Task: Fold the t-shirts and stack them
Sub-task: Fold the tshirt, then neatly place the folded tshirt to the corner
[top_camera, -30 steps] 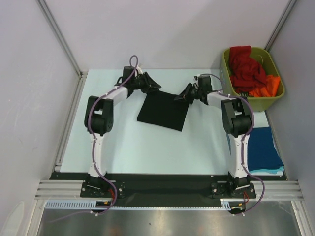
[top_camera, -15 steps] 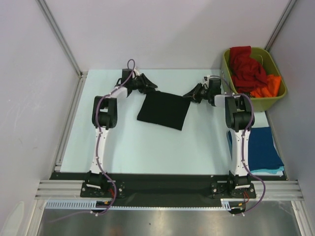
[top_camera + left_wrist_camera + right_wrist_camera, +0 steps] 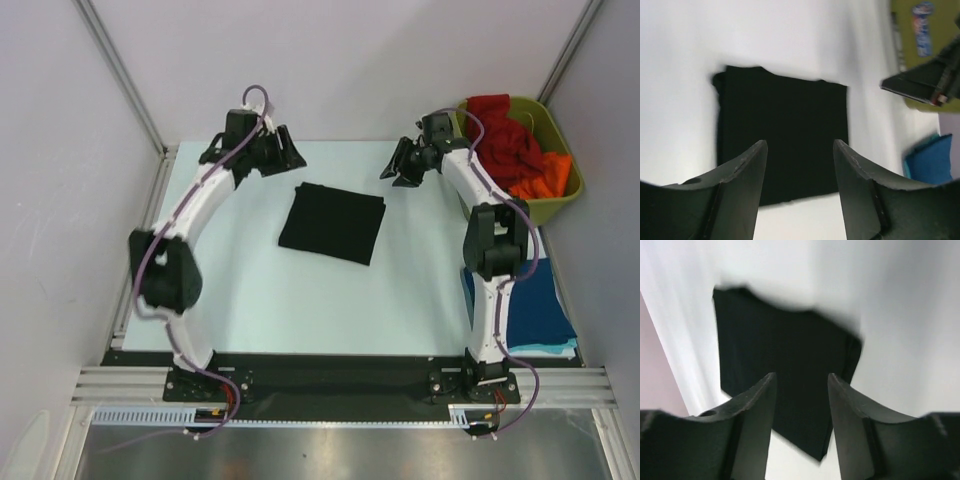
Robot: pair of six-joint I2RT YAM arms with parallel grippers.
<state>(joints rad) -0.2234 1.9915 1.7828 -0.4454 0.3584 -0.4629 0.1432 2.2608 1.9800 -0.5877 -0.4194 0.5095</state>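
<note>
A black t-shirt [image 3: 332, 222], folded into a flat rectangle, lies on the pale table [image 3: 260, 290] between the arms. My left gripper [image 3: 284, 156] hovers beyond its far-left corner, open and empty. In the left wrist view the gripper [image 3: 800, 145] looks down on the black t-shirt [image 3: 782, 135]. Off the far-right corner, the right gripper [image 3: 398, 170] is raised, open and empty. Between its fingers in the right wrist view [image 3: 801, 377] the same t-shirt [image 3: 785, 355] shows below. Neither gripper touches the cloth.
An olive-green bin [image 3: 548, 206] at the far right holds a crumpled red t-shirt [image 3: 500, 135] and an orange one [image 3: 548, 175]. A folded dark blue t-shirt [image 3: 535, 298] rests on a teal one [image 3: 545, 348] at the near right edge. Grey walls enclose the table.
Both grippers were low at the black shirt's far corners; they have opened, let go and lifted back toward the far side. The shirt now lies flat on its own.
</note>
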